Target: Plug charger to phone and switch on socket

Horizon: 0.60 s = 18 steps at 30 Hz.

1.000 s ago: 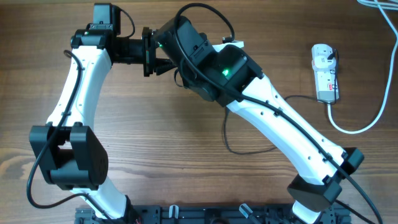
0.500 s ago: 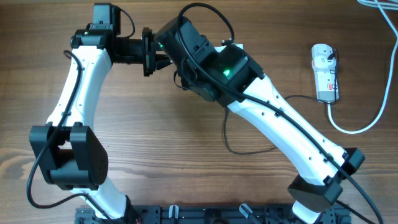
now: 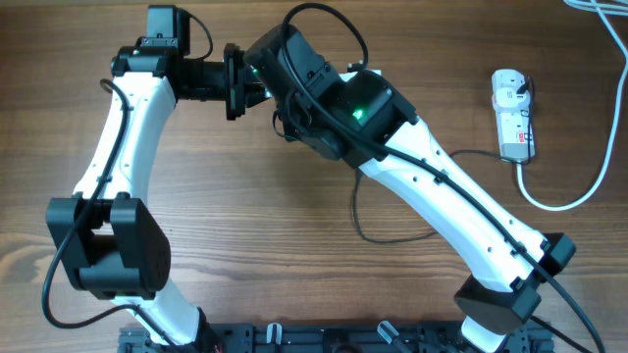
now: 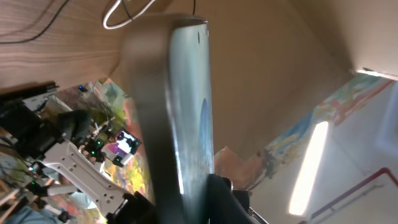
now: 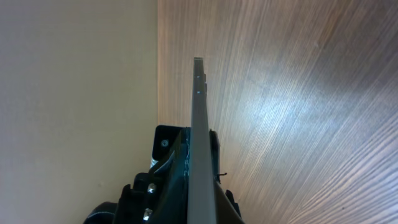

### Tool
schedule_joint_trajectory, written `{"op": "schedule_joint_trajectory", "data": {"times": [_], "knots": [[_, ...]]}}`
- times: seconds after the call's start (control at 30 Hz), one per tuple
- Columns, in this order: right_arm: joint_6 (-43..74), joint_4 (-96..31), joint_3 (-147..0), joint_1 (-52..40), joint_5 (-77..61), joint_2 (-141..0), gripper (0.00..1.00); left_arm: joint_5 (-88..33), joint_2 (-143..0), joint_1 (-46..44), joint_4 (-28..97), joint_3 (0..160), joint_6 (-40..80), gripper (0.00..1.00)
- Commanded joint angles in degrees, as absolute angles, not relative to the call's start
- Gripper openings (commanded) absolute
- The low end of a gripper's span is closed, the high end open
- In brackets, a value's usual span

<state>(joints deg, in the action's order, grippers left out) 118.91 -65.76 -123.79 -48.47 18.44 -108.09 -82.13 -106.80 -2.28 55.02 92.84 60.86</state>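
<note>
The phone point(image 4: 189, 93) shows edge-on with a glassy grey-blue face, held in the air between both grippers. In the overhead view the two wrists cover it. My left gripper point(image 4: 186, 199) is shut on its lower part and sits at the back left of the table point(image 3: 243, 90). My right gripper point(image 5: 202, 180) clamps the phone's thin grey edge point(image 5: 199, 112) and meets the left one point(image 3: 259, 82). The charger's thin black cable point(image 3: 358, 221) runs from under the right arm towards the socket point(image 3: 512, 116), far right. Its connector is hidden.
The socket's thick white lead point(image 3: 579, 196) loops along the right edge of the wooden table point(image 3: 245, 226). The right arm point(image 3: 442, 196) spans the middle diagonally. The left arm point(image 3: 123, 167) stands at the left. A mounting rail point(image 3: 314, 338) lies along the front edge.
The right wrist has shifted very slightly against the left gripper. The left gripper has closed. Nothing else has visibly moved.
</note>
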Motion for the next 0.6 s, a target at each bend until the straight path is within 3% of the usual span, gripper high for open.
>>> {"op": "schedule_joint_trajectory", "data": {"times": [0.0, 0.1, 0.2, 0.27, 0.33, 0.5, 0.57], "knots": [[118.41, -66.04, -124.03, -48.34, 18.57, -105.62, 0.21, -83.07, -105.03, -2.46, 54.85, 92.99, 60.29, 0.04], [115.61, -68.23, -124.03, -48.34, 23.62, -105.49, 0.49, -82.89, -105.03, -2.46, 54.85, 92.99, 60.29, 0.04], [98.35, -68.20, -124.03, -48.01, 24.36, -103.13, 0.71, -77.93, -105.03, -2.46, 54.83, 92.99, 60.18, 0.04], [80.71, -68.42, -124.03, -47.90, 24.38, -100.25, 1.00, -72.47, -105.03, -2.46, 54.83, 92.99, 58.28, 0.04], [72.82, -71.05, -124.03, -47.51, 24.86, -97.97, 1.00, -68.03, -105.03, -2.46, 54.85, 92.99, 54.89, 0.04], [71.92, -92.36, -124.03, -36.91, 25.26, -95.15, 1.00, -63.94, -105.03, -2.46, 54.89, 92.99, 43.64, 0.04], [56.40, -92.16, -122.02, -30.85, 18.28, -95.48, 1.00, -63.96, -105.03, -2.46, 54.94, 92.99, 40.21, 0.04]]}}
